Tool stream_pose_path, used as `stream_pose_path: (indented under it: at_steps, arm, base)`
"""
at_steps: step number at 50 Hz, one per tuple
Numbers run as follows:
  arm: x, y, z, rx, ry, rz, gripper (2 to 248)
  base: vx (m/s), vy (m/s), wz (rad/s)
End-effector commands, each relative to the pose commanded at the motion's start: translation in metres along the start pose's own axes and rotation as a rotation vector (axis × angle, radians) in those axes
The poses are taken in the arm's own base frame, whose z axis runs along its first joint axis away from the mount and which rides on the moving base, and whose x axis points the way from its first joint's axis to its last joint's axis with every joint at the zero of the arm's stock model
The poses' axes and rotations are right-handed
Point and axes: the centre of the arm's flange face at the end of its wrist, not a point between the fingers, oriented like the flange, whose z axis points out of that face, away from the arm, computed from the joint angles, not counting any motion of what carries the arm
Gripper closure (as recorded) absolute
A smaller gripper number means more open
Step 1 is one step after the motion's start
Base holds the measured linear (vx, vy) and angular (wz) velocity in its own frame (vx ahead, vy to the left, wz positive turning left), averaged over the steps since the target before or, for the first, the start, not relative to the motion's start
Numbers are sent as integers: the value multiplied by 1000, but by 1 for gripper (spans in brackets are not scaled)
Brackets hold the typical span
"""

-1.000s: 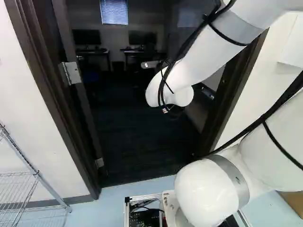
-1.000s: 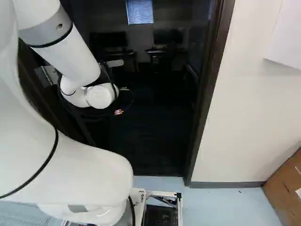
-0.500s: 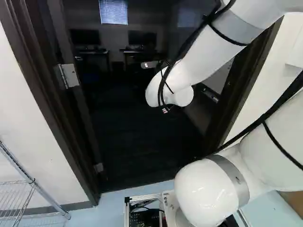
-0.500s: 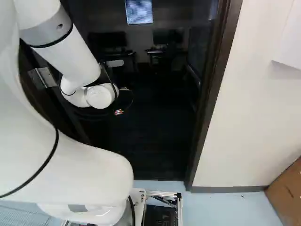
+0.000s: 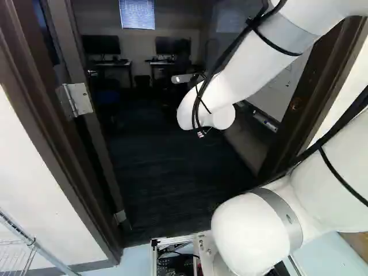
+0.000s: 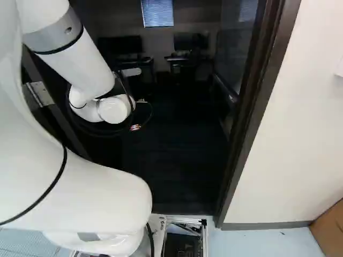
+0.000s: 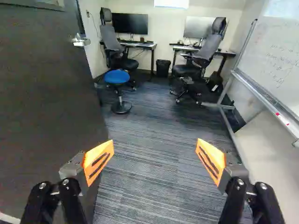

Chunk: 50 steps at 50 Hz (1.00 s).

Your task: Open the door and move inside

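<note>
Fingers of the gripper (image 7: 155, 147) wide apart, orange pads (image 7: 98, 162) angled toward each other, striped carpet (image 7: 154, 179) visible between and ahead.

Wrist view: dark door (image 7: 44, 102) swung inward, alongside the gripper and partly behind one finger, with silver handle (image 7: 81, 41) near its far edge. Ahead of the fingers, blue stool (image 7: 117, 77) before one grey office chair (image 7: 112, 42); beyond, two desks with monitors (image 7: 130, 24), and black waste bin (image 7: 163, 68) between. Across from the door, wheeled whiteboard (image 7: 280, 53) with handwriting and a ledge.

Left base view: dark door frame (image 5: 43, 126) down the left of the frame, a metal hinge (image 5: 77, 99) at upper left and a second one lower down, beside the doorway. White arm (image 5: 244, 72) slanting from upper right to above centre, in front of the dim room. Window blinds (image 5: 137, 14) at top. Lowest joint (image 5: 250, 236) at bottom, right of centre; base (image 5: 178, 240) beside it, close to the threshold. Wire rack (image 5: 17, 250) at lower left.

Right base view: same arm across the left half, end of the wrist above centre-left. Opposite frame post slanting from upper right to bottom, just right of centre; pale wall (image 6: 300, 139) beyond, cardboard box (image 6: 329, 230) at lower right.
</note>
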Motion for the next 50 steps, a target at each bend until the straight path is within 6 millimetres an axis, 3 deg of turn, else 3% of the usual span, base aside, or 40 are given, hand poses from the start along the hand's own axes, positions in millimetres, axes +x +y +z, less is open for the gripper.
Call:
stream_pose_path:
  at_steps: [50]
  arm:
    - [0, 0, 0, 0, 0, 0, 3]
  base:
    - [172, 11, -4]
